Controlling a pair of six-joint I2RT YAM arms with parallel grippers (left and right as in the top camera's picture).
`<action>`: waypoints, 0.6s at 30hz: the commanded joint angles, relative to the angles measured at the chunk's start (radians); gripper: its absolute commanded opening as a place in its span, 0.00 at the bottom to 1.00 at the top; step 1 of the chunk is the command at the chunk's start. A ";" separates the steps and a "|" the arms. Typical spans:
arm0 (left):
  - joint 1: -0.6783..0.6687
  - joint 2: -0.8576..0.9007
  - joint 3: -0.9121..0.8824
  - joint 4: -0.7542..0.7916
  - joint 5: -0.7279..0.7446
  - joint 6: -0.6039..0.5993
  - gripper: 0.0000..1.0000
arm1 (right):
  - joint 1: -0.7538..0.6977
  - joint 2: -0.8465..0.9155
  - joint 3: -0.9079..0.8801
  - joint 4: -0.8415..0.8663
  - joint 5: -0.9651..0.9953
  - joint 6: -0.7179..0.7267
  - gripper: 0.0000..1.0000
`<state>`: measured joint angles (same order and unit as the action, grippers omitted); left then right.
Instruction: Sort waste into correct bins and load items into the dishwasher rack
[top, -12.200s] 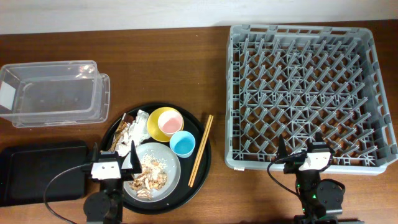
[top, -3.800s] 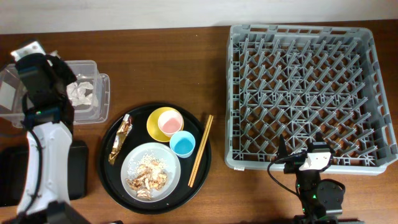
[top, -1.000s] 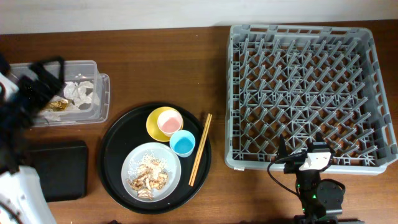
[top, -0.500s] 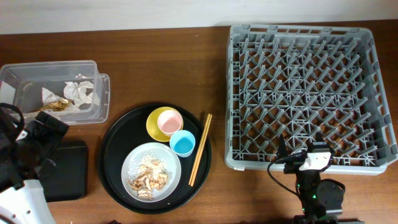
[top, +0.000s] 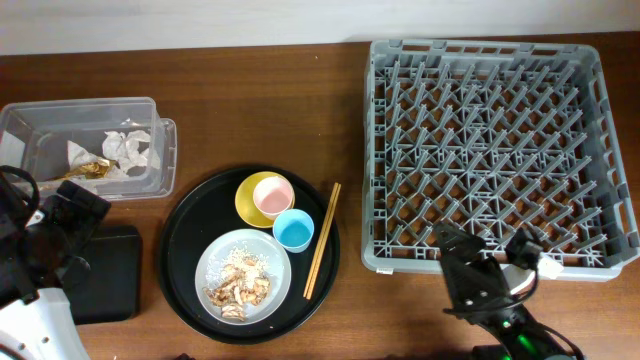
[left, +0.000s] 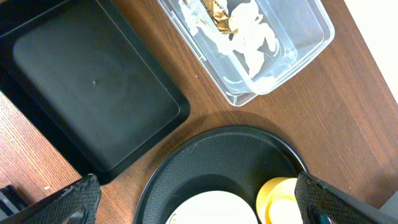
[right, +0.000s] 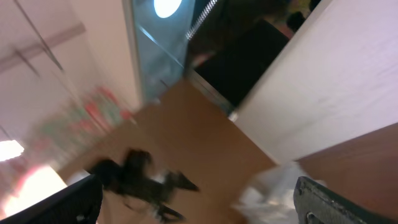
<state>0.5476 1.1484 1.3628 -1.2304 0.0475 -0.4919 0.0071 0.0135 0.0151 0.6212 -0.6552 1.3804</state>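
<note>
Crumpled napkins (top: 128, 148) and the gold wrapper (top: 88, 170) lie in the clear tub (top: 165, 150). The flat black tray (top: 110, 270) lies below it. On the round tray, the plate (top: 215, 262) holds food scraps (top: 238, 285). The pink cup (top: 272, 195) sits in the yellow bowl (top: 250, 205), beside the blue cup (top: 294, 231). Chopsticks (top: 322, 240) lie on its right edge. The rack (top: 490, 150) stands at the right. My left gripper (top: 70, 225) (left: 199, 211) is open and empty, high over the black tray's right side. My right gripper (top: 462, 262) (right: 199, 205) is open and empty, near the rack's front edge.
The large round black tray (top: 185, 250) (left: 230, 155) sits between the black tray (left: 93, 93) and the rack. The left wrist view also shows the tub (left: 298, 37) with napkins (left: 249, 37). The right wrist view is blurred and points up at the room.
My left arm pulled back from over the clear tub to the black tray, leaving the wrapper in the tub. In the last half second my right arm swung up from rest.
</note>
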 joint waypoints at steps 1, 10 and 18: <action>0.005 0.000 -0.001 0.002 -0.011 -0.009 0.99 | -0.010 -0.003 0.124 -0.177 0.097 0.168 0.98; 0.005 0.000 0.000 0.002 -0.011 -0.009 0.99 | -0.007 0.567 1.178 -1.613 0.200 -0.771 0.98; 0.005 0.000 0.000 0.002 -0.011 -0.009 0.99 | 0.136 0.945 1.468 -1.965 0.290 -0.979 0.98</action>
<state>0.5476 1.1500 1.3624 -1.2304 0.0460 -0.4919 0.0536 0.9398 1.4578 -1.3437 -0.4442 0.4538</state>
